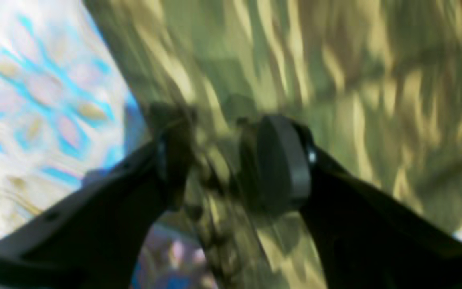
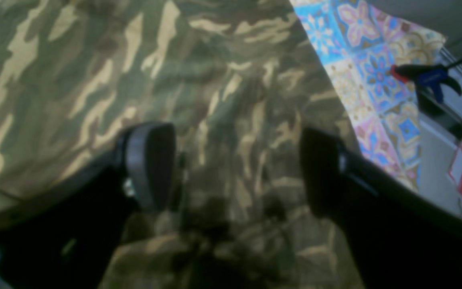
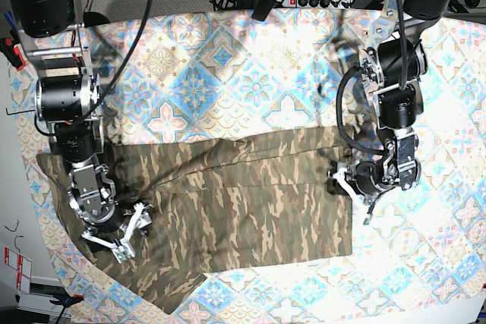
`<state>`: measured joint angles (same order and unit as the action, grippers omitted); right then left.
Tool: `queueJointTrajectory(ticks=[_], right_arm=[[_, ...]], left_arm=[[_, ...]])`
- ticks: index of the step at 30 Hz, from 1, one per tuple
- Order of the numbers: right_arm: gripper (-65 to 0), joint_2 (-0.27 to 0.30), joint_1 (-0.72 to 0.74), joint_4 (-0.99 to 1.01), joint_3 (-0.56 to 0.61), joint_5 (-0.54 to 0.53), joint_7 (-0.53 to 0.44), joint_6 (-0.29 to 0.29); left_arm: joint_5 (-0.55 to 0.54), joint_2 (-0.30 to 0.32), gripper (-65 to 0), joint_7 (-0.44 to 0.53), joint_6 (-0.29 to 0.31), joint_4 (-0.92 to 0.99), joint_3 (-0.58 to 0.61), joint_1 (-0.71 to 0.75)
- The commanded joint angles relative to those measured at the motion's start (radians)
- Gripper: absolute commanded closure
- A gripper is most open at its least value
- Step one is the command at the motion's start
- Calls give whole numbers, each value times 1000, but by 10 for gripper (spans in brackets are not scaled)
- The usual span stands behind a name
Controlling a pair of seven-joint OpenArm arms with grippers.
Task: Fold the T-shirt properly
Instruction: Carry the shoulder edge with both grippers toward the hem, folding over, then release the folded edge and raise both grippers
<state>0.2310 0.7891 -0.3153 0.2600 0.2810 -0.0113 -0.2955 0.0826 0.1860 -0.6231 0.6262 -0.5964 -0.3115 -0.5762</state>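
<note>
The camouflage T-shirt (image 3: pixel 243 202) lies spread across the table, with a sleeve pointing to the front left. My left gripper (image 3: pixel 339 181) is at the shirt's right edge. In the blurred left wrist view it (image 1: pixel 223 160) is partly open on the T-shirt (image 1: pixel 335 80). My right gripper (image 3: pixel 130 233) hovers over the shirt's left part near the sleeve. In the right wrist view it (image 2: pixel 235 168) is wide open and empty, with the T-shirt (image 2: pixel 94 80) right below it.
The blue-and-pink patterned tablecloth (image 3: pixel 228 58) covers the table and also shows in the wrist views (image 1: pixel 34 100) (image 2: pixel 375 80). A blue and red clamp (image 2: pixel 427 76) sits at the table's edge. Cables and the arm bases stand along the back.
</note>
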Motion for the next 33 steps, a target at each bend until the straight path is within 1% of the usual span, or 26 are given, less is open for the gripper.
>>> queueJointTrajectory(ticks=[1,4,6,9,10,11,14,16,17,19,22,24,26,28,31,33], right_arm=[[-493,3,40,-22,-9,-12,-25,3],[-493,3,40,-23,-100,-12,-25,3],[-493,3,40,-23,-201,-12,-23,3],[-493,9,40,-23,-353,-9,-11,3],[-493,18,40,-23,-396,-9,7,3],[-493,40,40,-23,-426,-9,41,3],[-480,66,17,-23,-491,-9,142,3],[-470,84,-21,-25,-531,-9,185,3],[-467,98,-33,-25,-552,-9,196,3],[-470,124,-58,-25,-591,-9,202,3],[-471,132,-129,-25,-669,-9,202,3],[-471,152,-155,-26,-718,-9,202,3],[-471,160,-175,-26,-759,-9,202,2],[-471,184,-190,-41,-784,-9,202,2],[-471,193,-228,-130,-821,-9,204,2],[-471,195,-265,-212,-855,-9,227,2]], left_arm=[[-8,10,-306,32,-13,-17,-1,-29],[-8,7,-306,62,-18,-21,-1,-34],[-11,4,-307,68,-18,-23,-1,-38],[-11,2,-307,65,-18,-79,-1,-37],[-11,-3,-307,62,-16,-107,-1,-20],[-11,-10,-307,62,-16,-145,-1,-1],[-10,-16,-307,58,-13,-288,-1,84],[-11,-21,-308,13,-12,-428,5,157],[-11,-35,-311,-19,-6,-501,5,189],[-11,-58,-339,-73,27,-613,-1,242],[-11,-67,-406,-128,51,-742,-1,319],[-11,-69,-426,-129,51,-787,-1,359],[-11,-81,-429,-129,51,-802,-1,381],[-11,-81,-429,-136,51,-802,-1,391],[-11,-81,-429,-136,51,-802,-1,394],[-11,-81,-429,-137,51,-801,5,394]])
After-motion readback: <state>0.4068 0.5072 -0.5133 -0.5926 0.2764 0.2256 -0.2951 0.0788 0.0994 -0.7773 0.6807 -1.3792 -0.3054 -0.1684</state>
